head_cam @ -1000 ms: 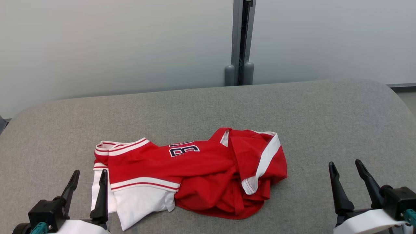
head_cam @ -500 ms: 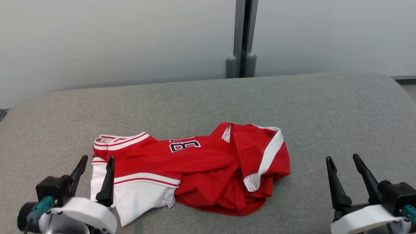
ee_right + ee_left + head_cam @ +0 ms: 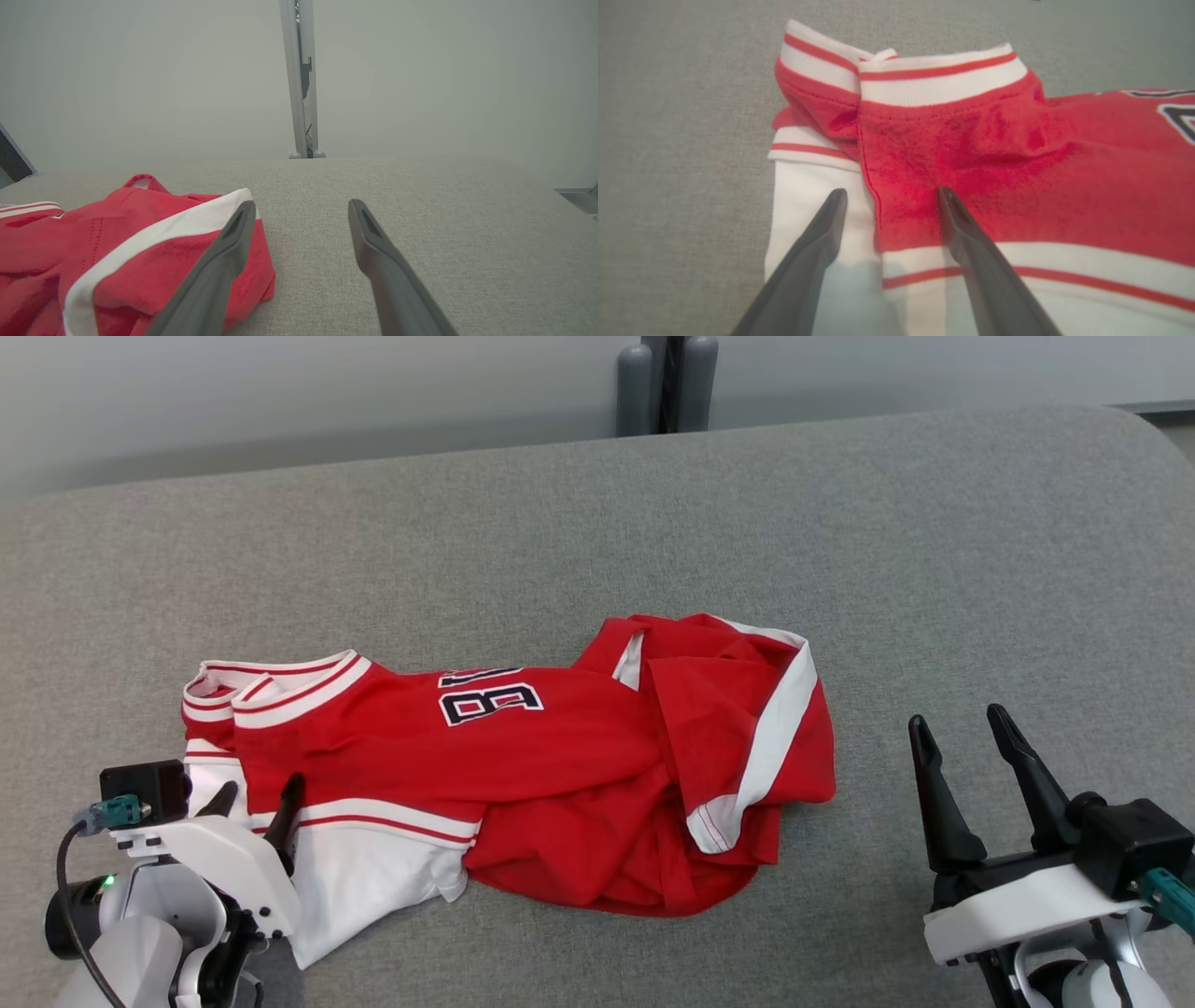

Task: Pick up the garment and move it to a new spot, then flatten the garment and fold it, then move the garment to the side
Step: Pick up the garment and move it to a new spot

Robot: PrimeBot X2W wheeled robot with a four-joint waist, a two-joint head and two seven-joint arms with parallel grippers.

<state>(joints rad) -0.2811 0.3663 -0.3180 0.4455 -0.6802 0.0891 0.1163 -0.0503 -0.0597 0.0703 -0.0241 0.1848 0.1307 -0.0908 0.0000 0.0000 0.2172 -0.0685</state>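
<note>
A crumpled red and white jersey [image 3: 523,765] with a dark number lies on the grey table [image 3: 934,569]. My left gripper [image 3: 259,791] is open, pointing down over the jersey's left end near the striped collar [image 3: 271,686]. In the left wrist view its open fingers [image 3: 889,193] straddle the seam between the white sleeve [image 3: 817,205] and the red cloth [image 3: 994,163]. My right gripper [image 3: 957,728] is open over bare table, right of the jersey. In the right wrist view the gripper [image 3: 301,205] has the jersey's white-banded edge [image 3: 140,242] beside its left finger.
A grey post [image 3: 658,378] stands against the pale wall behind the table. The table's rounded far right corner [image 3: 1134,434] is in view. Bare grey cloth surface lies beyond and to the right of the jersey.
The head camera has tilted down, shifting the whole scene up. My left gripper has tipped forward and down onto the jersey's left end. The right gripper holds about the same pose.
</note>
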